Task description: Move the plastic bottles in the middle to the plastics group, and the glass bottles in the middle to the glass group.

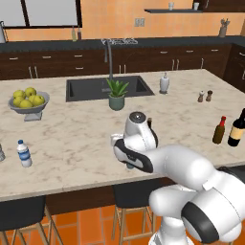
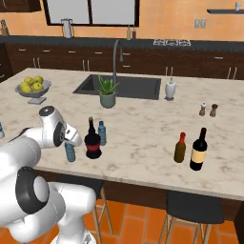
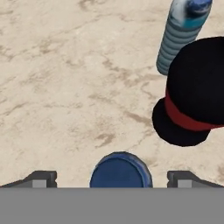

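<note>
Above the marble worktop (image 2: 143, 138), spread jaws are straddling a slim translucent-blue plastic bottle (image 3: 121, 170); lowering and pinching likely comes next.

The table (image 2: 143, 138) has a pale beige stone-like top, marbled with brown veins and matt. The near-black bottle (image 2: 92, 141) looks like dark glass with a slight sheen and a smooth red label band. The two small water bottles (image 2: 70, 151) (image 2: 101, 133) look like translucent blue ribbed plastic, and the nearer one's cap (image 3: 120, 170) is smooth matt blue. The slim brown bottle (image 2: 180, 148) and the wine bottle (image 2: 198, 150) appear glassy, the latter with a pale paper-like label. The clear water bottle (image 1: 24, 153) looks plastic with a blue label. The fruit bowl (image 1: 28, 107) is grey and metallic. The end effector (image 3: 117, 178) has dark matt fingertips (image 3: 41, 178).
</note>
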Controlling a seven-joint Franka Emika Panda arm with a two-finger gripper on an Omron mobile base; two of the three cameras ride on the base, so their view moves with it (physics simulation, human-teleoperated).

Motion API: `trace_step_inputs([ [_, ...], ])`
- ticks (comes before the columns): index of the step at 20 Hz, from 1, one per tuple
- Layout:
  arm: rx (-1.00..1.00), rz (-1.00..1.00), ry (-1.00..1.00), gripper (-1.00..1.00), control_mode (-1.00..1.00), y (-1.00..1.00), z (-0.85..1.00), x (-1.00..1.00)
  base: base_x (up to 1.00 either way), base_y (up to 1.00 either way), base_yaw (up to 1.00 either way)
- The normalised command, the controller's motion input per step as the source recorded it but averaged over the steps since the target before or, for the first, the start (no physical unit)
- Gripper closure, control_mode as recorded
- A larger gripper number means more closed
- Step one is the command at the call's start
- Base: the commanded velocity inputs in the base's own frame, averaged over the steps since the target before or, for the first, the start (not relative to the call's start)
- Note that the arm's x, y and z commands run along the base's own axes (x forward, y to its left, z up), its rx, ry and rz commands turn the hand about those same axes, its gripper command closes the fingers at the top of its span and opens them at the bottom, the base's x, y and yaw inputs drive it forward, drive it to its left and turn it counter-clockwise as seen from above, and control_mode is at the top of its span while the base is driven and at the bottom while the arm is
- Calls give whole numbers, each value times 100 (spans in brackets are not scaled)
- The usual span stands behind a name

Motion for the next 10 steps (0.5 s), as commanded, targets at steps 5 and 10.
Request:
trace_step_inputs([
  [5,0,0,0,100,-100,0,0,0,0,0,0],
  [10,0,0,0,100,-100,0,0,0,0,0,0],
])
